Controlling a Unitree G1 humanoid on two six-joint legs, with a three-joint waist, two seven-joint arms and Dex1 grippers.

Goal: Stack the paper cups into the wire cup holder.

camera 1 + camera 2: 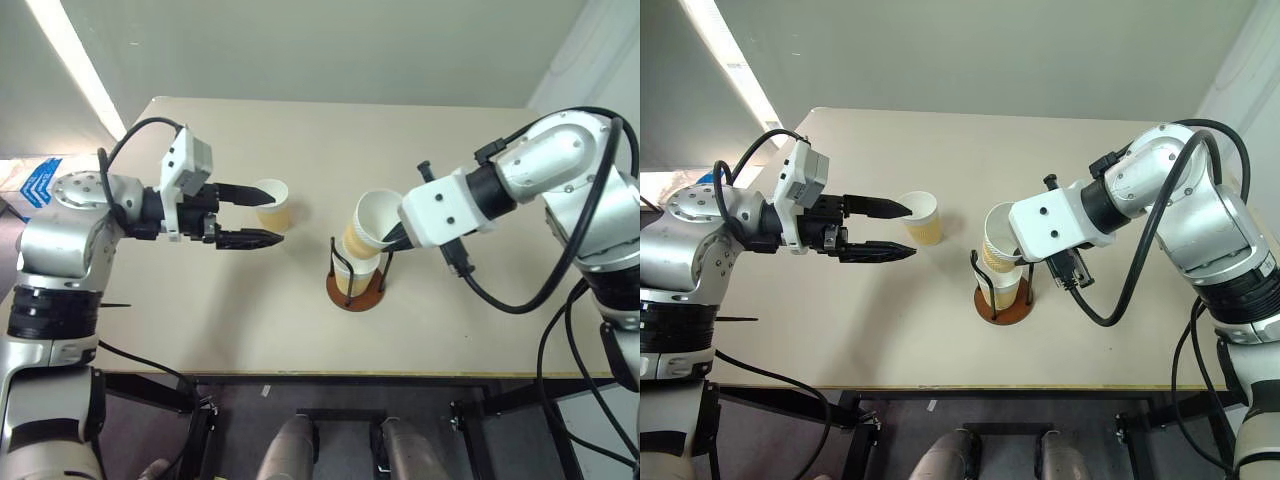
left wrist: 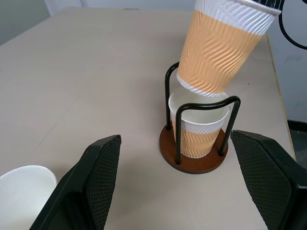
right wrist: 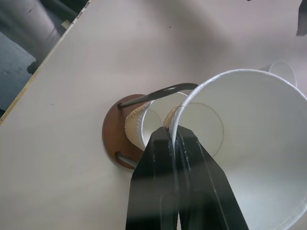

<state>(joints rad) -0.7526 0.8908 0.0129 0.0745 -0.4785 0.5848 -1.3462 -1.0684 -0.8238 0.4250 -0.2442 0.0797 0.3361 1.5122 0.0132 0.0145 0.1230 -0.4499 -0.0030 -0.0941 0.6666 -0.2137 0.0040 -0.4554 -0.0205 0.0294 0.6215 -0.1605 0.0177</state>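
The wire cup holder (image 1: 357,292) stands in the middle of the table, and one paper cup (image 2: 199,129) sits upright inside its black loops. A second paper cup (image 1: 366,228) hangs tilted just above the holder's top, its base over the seated cup. My right gripper (image 3: 175,139) is shut on that cup's rim, one finger inside and one outside. A third paper cup (image 1: 273,204) stands upright on the table to the left. My left gripper (image 1: 272,215) hovers open by this cup; in the left wrist view the cup (image 2: 21,191) lies outside the finger gap.
The tan table (image 1: 200,330) ends at a front edge close below the holder, with dark floor beyond. A black cable (image 1: 500,300) from my right arm loops low over the table to the right of the holder.
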